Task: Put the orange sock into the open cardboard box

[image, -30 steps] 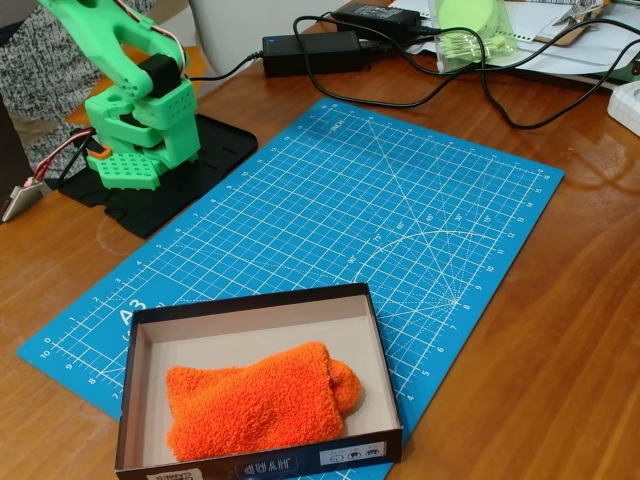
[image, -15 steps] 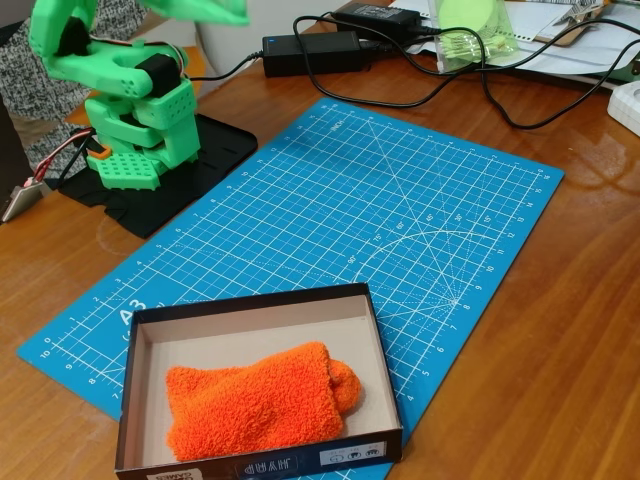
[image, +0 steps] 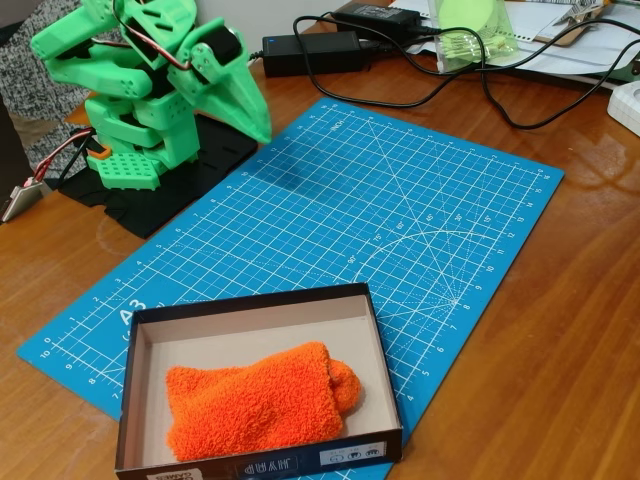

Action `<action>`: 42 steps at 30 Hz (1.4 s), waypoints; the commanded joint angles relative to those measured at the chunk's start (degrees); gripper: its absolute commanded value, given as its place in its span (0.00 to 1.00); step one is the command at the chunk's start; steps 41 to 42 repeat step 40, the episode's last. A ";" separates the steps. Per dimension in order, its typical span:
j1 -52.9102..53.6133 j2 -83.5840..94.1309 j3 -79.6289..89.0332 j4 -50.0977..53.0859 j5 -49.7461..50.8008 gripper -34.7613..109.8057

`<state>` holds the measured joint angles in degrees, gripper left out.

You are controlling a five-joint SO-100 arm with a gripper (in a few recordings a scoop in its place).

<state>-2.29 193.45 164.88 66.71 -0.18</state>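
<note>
The orange sock (image: 258,402) lies bundled inside the open cardboard box (image: 254,302), a shallow black-walled tray at the near left of the blue mat. It fills the box's front half and touches the front wall. The green arm is folded over its base at the far left. Its gripper (image: 262,128) points down and to the right above the mat's far-left corner, well away from the box. Its jaws are together in one pointed wedge with nothing between them.
The blue cutting mat (image: 400,220) covers the middle of the wooden table. The arm's base (image: 135,160) stands on a black plate. Black power adapters (image: 310,52), cables (image: 480,90), a clear bag of green items (image: 470,30) and papers lie along the far edge.
The arm has folded down over its base and the gripper has swung into view, tip lowered toward the mat's far-left corner. Sock and box have not moved.
</note>
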 commanded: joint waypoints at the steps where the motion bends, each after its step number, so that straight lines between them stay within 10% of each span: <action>1: 0.09 0.09 2.99 0.35 -0.70 0.25; 42: -2.29 -0.18 10.72 -0.70 -0.70 0.24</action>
